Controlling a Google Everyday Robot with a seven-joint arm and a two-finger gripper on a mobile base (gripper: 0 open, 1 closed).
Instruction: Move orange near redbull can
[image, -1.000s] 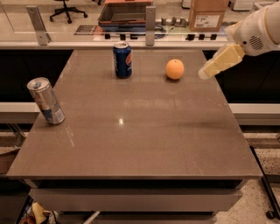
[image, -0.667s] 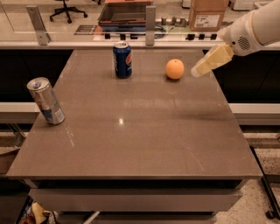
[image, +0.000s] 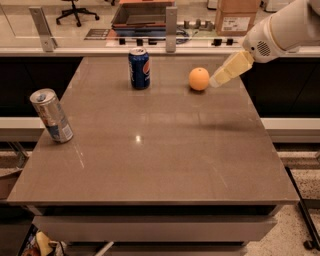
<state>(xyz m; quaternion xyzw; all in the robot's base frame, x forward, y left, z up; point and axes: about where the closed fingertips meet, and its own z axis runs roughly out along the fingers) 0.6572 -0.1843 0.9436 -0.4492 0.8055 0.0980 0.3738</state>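
The orange (image: 199, 79) sits on the brown table (image: 165, 150) at the back, right of centre. The redbull can (image: 51, 116), slim and silver with blue panels, stands upright at the table's left edge. My gripper (image: 216, 81) comes in from the upper right on a white arm, and its cream tip is just right of the orange, close to it.
A dark blue Pepsi can (image: 139, 68) stands upright at the back, left of the orange. Behind the table runs a counter with a cardboard box (image: 237, 16) and metal posts. The floor lies below the table's right edge.
My gripper has moved left and slightly down toward the orange, from well right of it to just beside it. The orange and both cans have not moved.
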